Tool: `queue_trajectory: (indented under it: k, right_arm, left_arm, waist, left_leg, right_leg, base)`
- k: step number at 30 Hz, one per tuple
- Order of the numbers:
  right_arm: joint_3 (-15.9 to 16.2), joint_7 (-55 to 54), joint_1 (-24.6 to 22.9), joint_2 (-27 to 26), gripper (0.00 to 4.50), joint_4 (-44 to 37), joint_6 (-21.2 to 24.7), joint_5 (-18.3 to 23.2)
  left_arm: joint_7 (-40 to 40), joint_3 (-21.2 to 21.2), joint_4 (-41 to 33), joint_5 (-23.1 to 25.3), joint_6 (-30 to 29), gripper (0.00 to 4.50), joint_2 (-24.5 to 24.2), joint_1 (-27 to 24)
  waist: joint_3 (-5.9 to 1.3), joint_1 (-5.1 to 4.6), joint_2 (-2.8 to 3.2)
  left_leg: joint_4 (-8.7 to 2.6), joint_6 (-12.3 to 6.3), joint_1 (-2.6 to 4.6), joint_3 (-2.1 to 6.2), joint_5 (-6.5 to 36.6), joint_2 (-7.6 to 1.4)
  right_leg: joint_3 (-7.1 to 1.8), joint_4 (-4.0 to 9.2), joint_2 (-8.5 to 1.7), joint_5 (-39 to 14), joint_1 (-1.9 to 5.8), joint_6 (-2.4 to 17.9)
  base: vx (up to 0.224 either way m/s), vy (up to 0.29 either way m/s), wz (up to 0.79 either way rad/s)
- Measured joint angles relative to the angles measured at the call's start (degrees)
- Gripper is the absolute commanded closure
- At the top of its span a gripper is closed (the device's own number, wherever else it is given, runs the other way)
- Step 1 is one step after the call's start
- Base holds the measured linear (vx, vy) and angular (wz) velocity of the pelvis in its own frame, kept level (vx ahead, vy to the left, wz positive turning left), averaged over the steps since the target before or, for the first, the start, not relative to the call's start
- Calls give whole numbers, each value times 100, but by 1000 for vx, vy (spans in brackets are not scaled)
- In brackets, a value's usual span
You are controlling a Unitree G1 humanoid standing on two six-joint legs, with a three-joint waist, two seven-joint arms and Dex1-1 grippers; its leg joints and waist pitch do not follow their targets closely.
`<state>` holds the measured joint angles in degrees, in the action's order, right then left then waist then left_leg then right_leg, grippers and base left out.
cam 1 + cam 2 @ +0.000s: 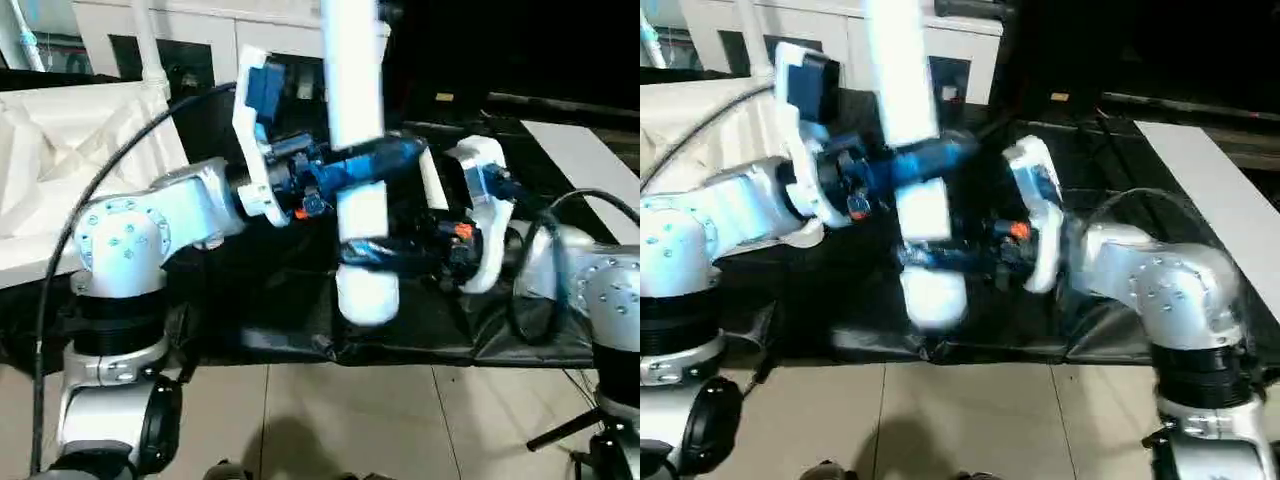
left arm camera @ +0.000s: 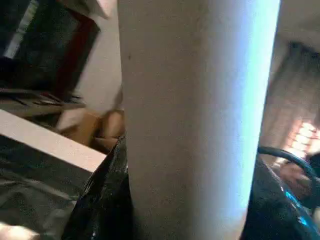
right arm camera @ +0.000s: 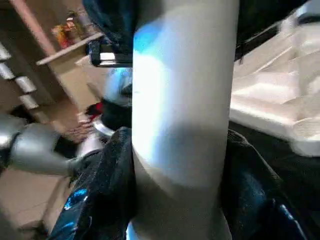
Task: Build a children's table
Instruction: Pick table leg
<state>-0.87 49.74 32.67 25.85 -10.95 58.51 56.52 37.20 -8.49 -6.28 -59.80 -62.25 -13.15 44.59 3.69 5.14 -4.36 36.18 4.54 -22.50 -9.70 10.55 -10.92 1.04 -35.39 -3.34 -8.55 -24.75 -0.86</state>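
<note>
Two grippers pinch one white leg, held upright above the black-covered desk; the left gripper clamps it higher, the right gripper lower near its rounded bottom end; the ribbed tabletop lies at the desk's left edge, seen also in the right wrist view

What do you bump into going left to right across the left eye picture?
Ribbed white tabletop → left claw gripping the upright white leg → right claw on that leg lower down.
</note>
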Motion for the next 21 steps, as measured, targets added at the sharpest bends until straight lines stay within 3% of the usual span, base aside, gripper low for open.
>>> queue_trajectory:
  k: [1,10,14,21]
  right_arm:
    - [26,-28,-12,-37,256,-8,-88,-65]
    - [182,-611,-297,-84,259,-247,-706,-799]
    - [160,-996,-555,-303,259,-258,-901,-1015]
    - [133,-1188,-620,-319,259,-291,-1087,-1236]
  left_arm:
    - [-51,-30,4,1,9,219,2,0]
    - [-795,-40,19,335,193,138,168,-8]
    - [-1428,-272,19,545,476,131,357,-7]
    - [-1770,-385,18,625,635,131,466,-7]
  waist:
    - [0,0,0]
    - [-5,4,-7]
    - [-4,-14,-7]
    - [-5,-15,-8]
  left_leg:
    - [0,0,0,0,0,0]
    - [0,2,-5,0,-1,0]
    - [0,3,-6,0,-2,-1]
    - [0,3,-7,1,-2,-1]
  right_leg:
    - [0,0,0,0,0,0]
    - [0,1,0,0,1,0]
    - [1,0,0,0,-4,-1]
    - [1,1,0,0,-5,-2]
  base:
    - [0,0,0]
    - [0,0,0]
    - [0,0,0]
    - [0,0,0]
